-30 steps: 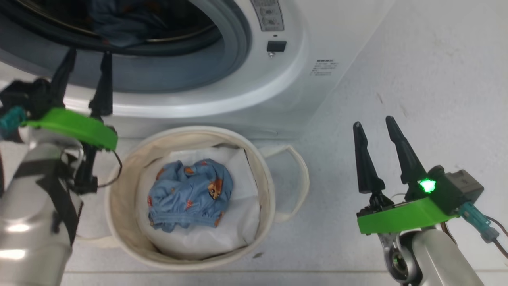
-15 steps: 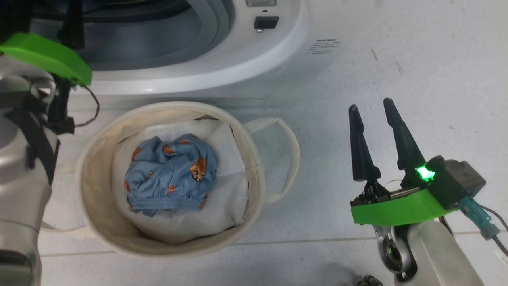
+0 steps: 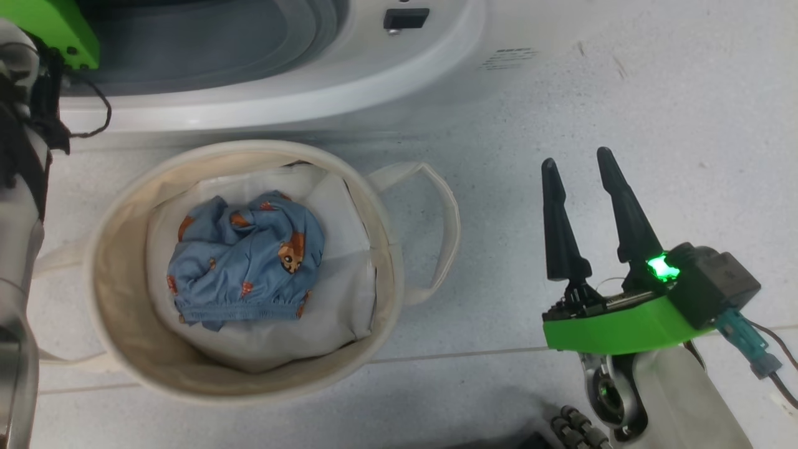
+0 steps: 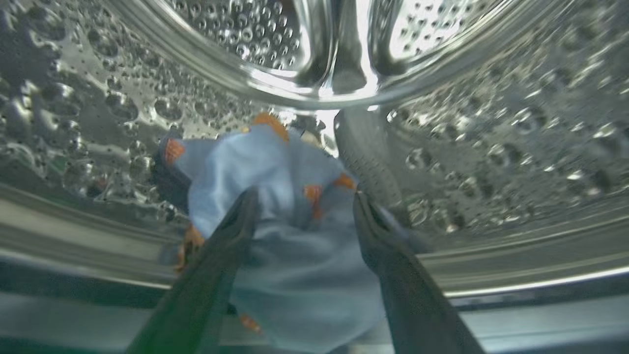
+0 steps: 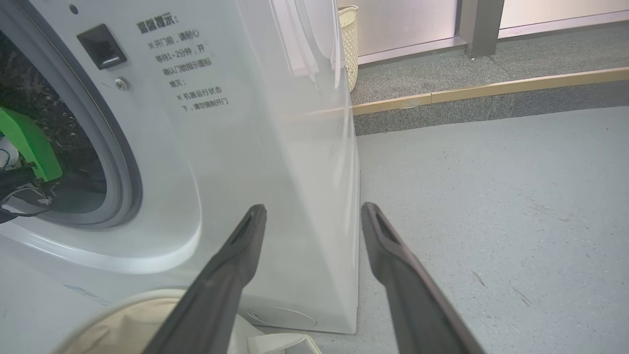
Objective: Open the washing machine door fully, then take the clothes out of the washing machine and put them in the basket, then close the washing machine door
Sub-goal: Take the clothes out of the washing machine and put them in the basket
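Note:
The white washing machine (image 3: 374, 93) stands with its drum mouth uncovered; its door is out of view. My left gripper (image 4: 305, 192) reaches inside the steel drum, jaws apart, one finger on each side of a light blue garment with orange figures, one of the clothes (image 4: 290, 177). Another such garment (image 3: 243, 262) lies crumpled on the white liner in the cream basket (image 3: 106, 249), which sits on the floor just before the machine. My right gripper (image 3: 576, 156) hovers open and empty to the basket's right, beside the machine's corner (image 5: 314, 275).
A looped handle (image 3: 436, 237) sticks out of the basket toward my right gripper. Grey floor (image 5: 491, 196) stretches to the right of the machine. Behind it are a raised step with a wooden edge (image 5: 491, 91) and a pale perforated bin (image 5: 349, 39).
The head view has tilted down, so the basket and machine sit higher and further left. My left arm has gone deeper into the drum mouth. The right gripper holds its pose.

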### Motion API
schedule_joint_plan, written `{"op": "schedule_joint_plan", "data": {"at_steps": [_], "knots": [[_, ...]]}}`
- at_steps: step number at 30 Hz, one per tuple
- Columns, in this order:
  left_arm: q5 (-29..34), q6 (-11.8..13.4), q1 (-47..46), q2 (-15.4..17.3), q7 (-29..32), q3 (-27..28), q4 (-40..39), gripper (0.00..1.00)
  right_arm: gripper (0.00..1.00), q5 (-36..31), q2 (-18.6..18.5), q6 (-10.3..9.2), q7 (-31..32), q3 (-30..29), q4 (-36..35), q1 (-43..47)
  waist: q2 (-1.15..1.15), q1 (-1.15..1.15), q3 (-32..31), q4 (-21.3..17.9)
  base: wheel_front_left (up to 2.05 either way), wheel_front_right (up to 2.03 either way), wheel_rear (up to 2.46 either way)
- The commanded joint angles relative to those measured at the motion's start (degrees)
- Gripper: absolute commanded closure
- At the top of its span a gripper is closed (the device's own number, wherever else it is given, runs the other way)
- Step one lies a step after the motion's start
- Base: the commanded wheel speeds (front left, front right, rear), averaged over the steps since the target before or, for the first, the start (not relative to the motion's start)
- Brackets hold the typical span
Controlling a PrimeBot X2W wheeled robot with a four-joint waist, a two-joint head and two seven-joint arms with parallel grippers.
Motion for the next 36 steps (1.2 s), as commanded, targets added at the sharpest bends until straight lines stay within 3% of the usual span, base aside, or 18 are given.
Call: {"op": "schedule_joint_plan", "data": {"at_steps": [1, 7, 8, 9, 23, 36], "knots": [[0.5, 1.0, -1.6, 2.1, 1.2, 0.4, 0.2, 0.0, 0.0, -0.7, 0.5, 0.06, -0.3, 1.3, -2.0, 0.2, 0.0, -0.01, 0.2, -0.2, 0.0, 0.0, 0.0], [1.5, 3.5, -1.8, 1.5, 8.4, -1.5, 3.3, 0.0, 0.0, -0.9, 0.8, 0.06, -0.3, 1.0, -1.7, 0.1, 0.0, -0.01, 0.1, -0.3, 0.0, 0.0, 0.0], [1.7, 3.8, -1.7, 1.5, 9.2, -1.8, 3.5, 0.4, 0.0, -1.0, 0.8, 0.06, -0.3, 1.0, -1.6, 0.1, 0.0, -0.01, 0.0, -0.3, 0.0, 0.0, 0.0], [1.8, 4.0, -1.6, 1.5, 9.8, -1.9, 3.6, 1.0, 0.0, -1.0, 0.9, 0.06, -0.3, 1.0, -1.4, 0.1, 0.0, -0.01, -0.1, -0.2, 0.0, 0.0, 0.0], [-0.1, 2.9, 1.0, -0.6, 7.4, -2.0, 4.2, 1.0, 0.0, -0.1, -0.1, 0.06, -0.3, 1.5, 0.6, -0.7, 0.0, -0.01, -4.9, 1.1, 0.0, 0.0, 0.0], [-0.6, 2.6, 1.0, -0.5, 7.0, -2.7, 4.4, 1.0, 0.0, 0.6, -0.1, 0.06, -0.3, 1.6, 1.1, -0.7, 0.0, -0.01, -6.4, 0.6, 0.0, 0.0, 0.0]]}}
